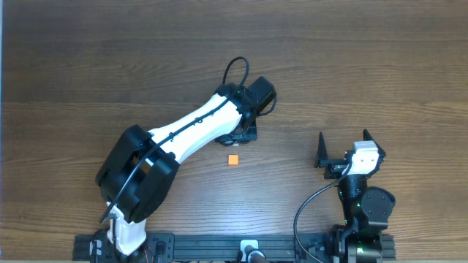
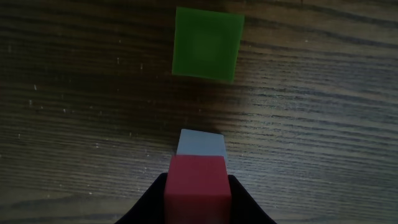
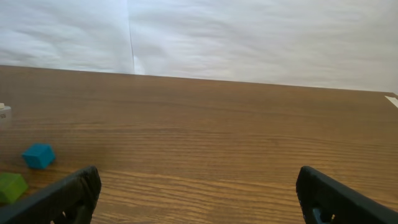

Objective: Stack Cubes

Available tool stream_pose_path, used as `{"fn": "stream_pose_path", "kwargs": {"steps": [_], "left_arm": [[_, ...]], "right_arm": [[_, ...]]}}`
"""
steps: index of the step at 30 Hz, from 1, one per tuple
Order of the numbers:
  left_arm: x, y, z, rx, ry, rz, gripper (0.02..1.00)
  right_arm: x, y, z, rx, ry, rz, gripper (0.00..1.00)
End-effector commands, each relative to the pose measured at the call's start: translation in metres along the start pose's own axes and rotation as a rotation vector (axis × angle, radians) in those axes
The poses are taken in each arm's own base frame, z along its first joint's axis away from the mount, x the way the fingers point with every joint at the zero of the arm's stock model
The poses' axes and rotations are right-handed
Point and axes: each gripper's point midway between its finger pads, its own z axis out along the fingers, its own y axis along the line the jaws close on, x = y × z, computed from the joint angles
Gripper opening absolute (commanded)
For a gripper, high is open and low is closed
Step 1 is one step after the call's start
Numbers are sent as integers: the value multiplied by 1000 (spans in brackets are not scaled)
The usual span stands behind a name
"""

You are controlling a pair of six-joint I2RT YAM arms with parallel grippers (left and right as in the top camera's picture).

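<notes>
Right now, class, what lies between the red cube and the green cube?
In the left wrist view, a pale blue cube just past the red cube, then bare table before the green cube.

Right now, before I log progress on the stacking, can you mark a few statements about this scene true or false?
1. The left gripper holds a red cube. True.
2. The right gripper is shut on a cube. False: it is open and empty.
3. An orange cube lies on the table. True.
4. The green cube sits on the red cube. False: it lies on the table, apart from it.
</notes>
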Motion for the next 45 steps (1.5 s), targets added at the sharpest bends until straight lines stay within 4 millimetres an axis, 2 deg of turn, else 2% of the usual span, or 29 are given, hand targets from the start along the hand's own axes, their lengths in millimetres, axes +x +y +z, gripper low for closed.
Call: {"fn": "stream_pose_path", "kwargs": {"steps": [1,3,5,12,14,16,18,21,22,25,28,32,45], "left_arm": [[1,7,8,-27,12,-13,312],[1,7,8,-26,12,-14,369],[1,7,8,-26,12,-15,498],[0,6,8,-20,7,-22,755],[1,4,4,-7,7,-24,866],[5,-2,-5,27,13,-18,921],[14,-9,-24,81,6,-17,923],[29,-8,-35,103,7,-22,925],[43,-4,-34,102,20,-34,921],[63,-2,-24,89,27,-21,901],[73,2,-11,65,23,-31,895],[77,7,2,61,21,-44,886],[70,5,19,52,9,-54,691]], "right_arm": [[3,1,0,-2,3,-5,991],[3,1,0,-2,3,-5,993],[3,1,0,-2,3,-5,991],[3,1,0,-2,3,-5,993],[3,1,0,-2,3,-5,991],[3,1,0,-2,3,-5,993],[3,1,0,-2,3,-5,991],[3,1,0,-2,3,-5,991],[3,1,0,-2,3,-5,991],[3,1,0,-2,3,-5,993],[3,1,0,-2,3,-5,991],[3,1,0,-2,3,-5,991],[3,1,0,-2,3,-5,993]]}}
